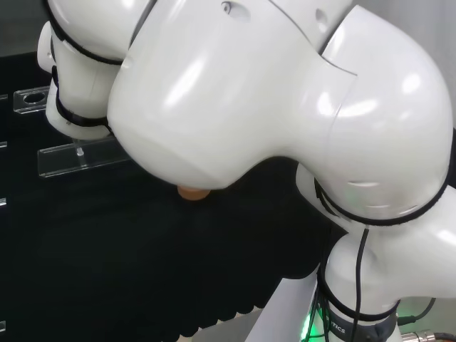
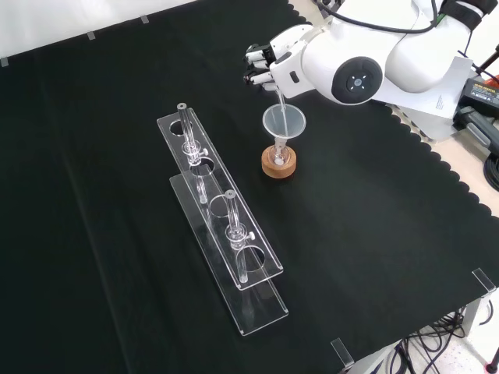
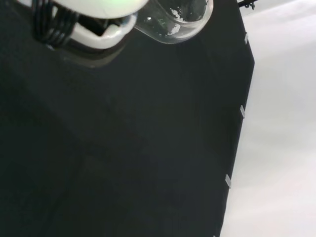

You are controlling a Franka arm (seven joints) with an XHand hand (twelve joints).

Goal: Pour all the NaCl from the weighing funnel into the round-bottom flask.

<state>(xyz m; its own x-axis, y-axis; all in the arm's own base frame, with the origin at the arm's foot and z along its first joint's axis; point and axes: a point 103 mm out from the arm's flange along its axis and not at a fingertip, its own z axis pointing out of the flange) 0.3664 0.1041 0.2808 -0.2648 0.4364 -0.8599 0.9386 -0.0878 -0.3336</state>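
Note:
In the front view the hand (image 2: 263, 64) is above and behind the cork ring stand (image 2: 278, 165), its fingers curled round a clear weighing funnel (image 2: 277, 97). That piece slants down into the mouth of a glass funnel (image 2: 284, 121), which stands in the neck of the round-bottom flask (image 2: 278, 154) on the stand. The wrist view shows the weighing funnel's bowl (image 3: 175, 19) next to a white part of the hand (image 3: 94, 29), with white grains clinging inside. Under the arm's big link in the head view, an edge of the cork ring (image 1: 192, 192) peeks out.
One clear two-level acrylic rack (image 2: 204, 167) (image 2: 234, 257) with glass tubes stands to the left of the flask in the front view, also seen in the head view. The cloth's scalloped edge (image 2: 437, 156) runs at the right.

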